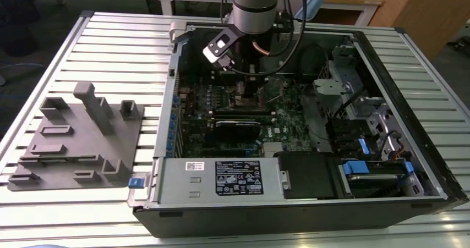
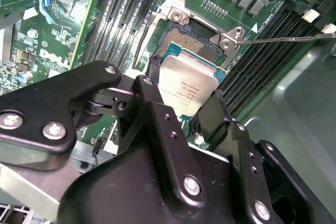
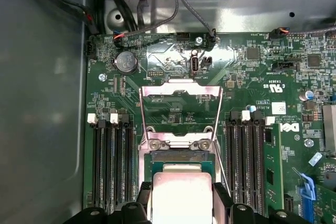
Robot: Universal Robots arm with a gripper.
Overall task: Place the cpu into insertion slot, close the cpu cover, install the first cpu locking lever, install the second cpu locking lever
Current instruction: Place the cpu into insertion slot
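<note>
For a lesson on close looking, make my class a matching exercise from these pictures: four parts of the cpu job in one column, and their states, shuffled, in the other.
Parts
1. cpu
2. cpu cover
3. insertion slot
4. locking lever

States
A. swung open, off the slot
B. thin metal rod, unlatched, sticking out sideways
C. held between the fingers of the gripper
D. dark contacts partly showing beyond the chip

Pairs: 1-C, 2-A, 3-D, 4-B
</note>
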